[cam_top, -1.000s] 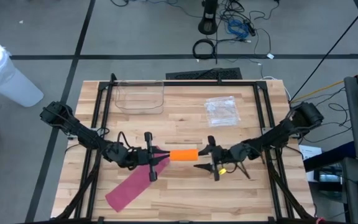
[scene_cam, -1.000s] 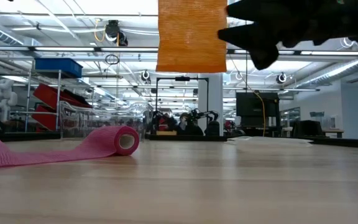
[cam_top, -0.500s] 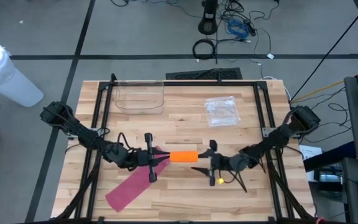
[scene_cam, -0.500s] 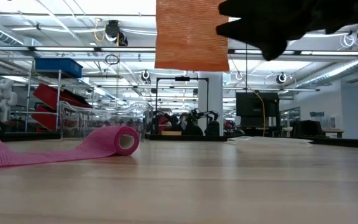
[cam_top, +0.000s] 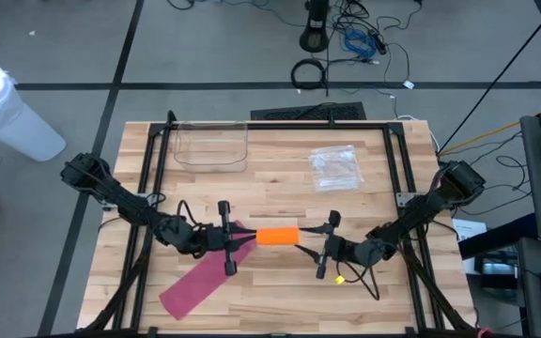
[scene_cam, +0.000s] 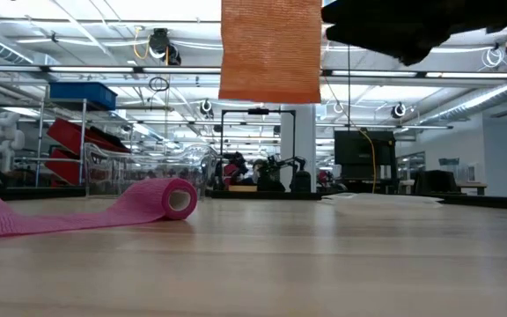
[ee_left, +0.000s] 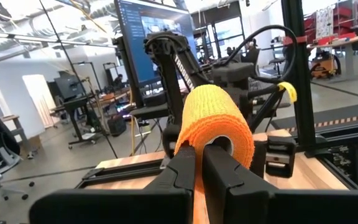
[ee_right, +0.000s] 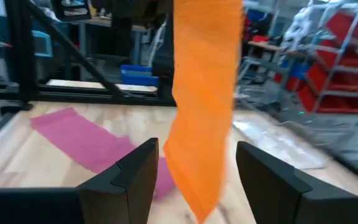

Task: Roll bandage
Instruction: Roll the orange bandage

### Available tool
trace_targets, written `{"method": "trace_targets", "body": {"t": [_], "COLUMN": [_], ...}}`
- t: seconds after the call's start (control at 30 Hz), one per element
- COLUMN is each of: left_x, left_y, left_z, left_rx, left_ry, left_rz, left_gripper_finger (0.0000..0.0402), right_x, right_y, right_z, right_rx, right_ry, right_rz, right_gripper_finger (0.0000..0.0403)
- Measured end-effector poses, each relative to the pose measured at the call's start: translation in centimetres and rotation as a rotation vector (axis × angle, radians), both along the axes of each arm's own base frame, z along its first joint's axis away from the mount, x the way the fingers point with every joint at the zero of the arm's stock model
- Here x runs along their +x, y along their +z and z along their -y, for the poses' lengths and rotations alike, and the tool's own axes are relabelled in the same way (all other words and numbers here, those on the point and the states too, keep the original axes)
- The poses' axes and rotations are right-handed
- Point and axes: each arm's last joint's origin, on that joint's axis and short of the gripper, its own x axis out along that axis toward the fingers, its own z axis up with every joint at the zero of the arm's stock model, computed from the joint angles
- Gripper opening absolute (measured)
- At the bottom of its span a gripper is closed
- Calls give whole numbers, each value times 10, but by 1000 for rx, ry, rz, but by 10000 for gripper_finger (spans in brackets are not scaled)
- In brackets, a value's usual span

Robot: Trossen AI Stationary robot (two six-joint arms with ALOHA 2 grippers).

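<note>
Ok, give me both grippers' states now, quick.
Left gripper: shut on the orange bandage roll, held above the table.
Right gripper: open, holding nothing, just off the roll's free end.

Both arms are matte black, built of slim jointed links with bulkier rounded housings at the joints, and thin black cables loop along them. The left gripper (cam_top: 230,238) has two flat, blocky black fingers (ee_left: 182,177) on a crossbar. The right gripper (cam_top: 322,246) has matching fingers (ee_right: 135,171) and a small yellow tag near its wrist.
</note>
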Motion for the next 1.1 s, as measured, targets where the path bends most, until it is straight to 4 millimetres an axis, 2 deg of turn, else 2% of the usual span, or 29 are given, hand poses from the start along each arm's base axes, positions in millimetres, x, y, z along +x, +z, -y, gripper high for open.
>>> {"method": "trace_targets", "body": {"t": [0.13,0.43,0.53,0.67,0.7,0.87,1.1], "left_x": [1,1,2,3,3,6,8], "left_y": [-1,-1,-1,-2,-3,-7,-13], "left_z": [-1,-2,-3,-5,-6,-10,-19], "left_rx": [5,5,5,17,22,40,82], "left_ry": [-2,-2,-1,8,13,58,187], "left_rz": [-6,-4,-4,-14,-23,-68,-131], "left_gripper_finger": [11,11,11,11,11,11,11], "right_x": [1,19,25,31,32,32,22], "right_y": [-2,-8,-8,-13,-15,-23,-22], "right_z": [3,26,36,43,43,38,12], "right_rx": [-25,175,246,285,277,285,302], "right_ry": [-18,118,172,266,284,295,384], "right_rz": [-25,-33,-33,-52,-56,-76,-81], "right_gripper_finger": [203,196,155,38,20,1,0]}}
